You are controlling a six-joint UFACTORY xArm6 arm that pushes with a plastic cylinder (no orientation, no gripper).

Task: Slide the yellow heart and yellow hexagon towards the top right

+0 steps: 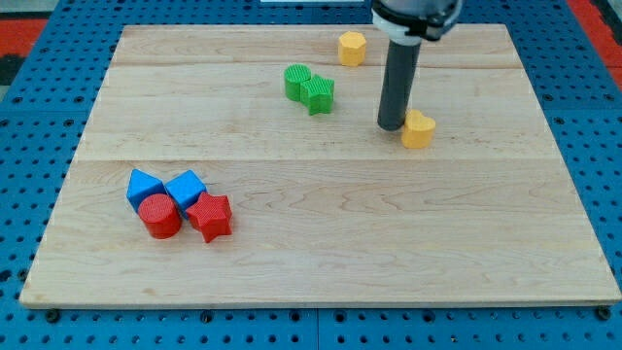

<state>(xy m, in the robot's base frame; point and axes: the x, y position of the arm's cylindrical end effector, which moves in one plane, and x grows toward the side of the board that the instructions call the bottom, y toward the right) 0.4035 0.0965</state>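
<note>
The yellow hexagon (352, 47) sits near the board's top edge, right of the middle. The yellow heart (419, 128) lies lower and further to the view's right. My tip (390, 124) stands on the board just left of the yellow heart, touching or almost touching its left side. The rod rises straight up from there to the arm's dark end at the view's top. The hexagon is well above and to the left of the tip.
Two green blocks (309, 88) sit together left of the tip. At the lower left, two blue blocks (165, 188), a red cylinder (159, 216) and a red star (210, 216) cluster. The wooden board (321, 262) lies on a blue pegboard.
</note>
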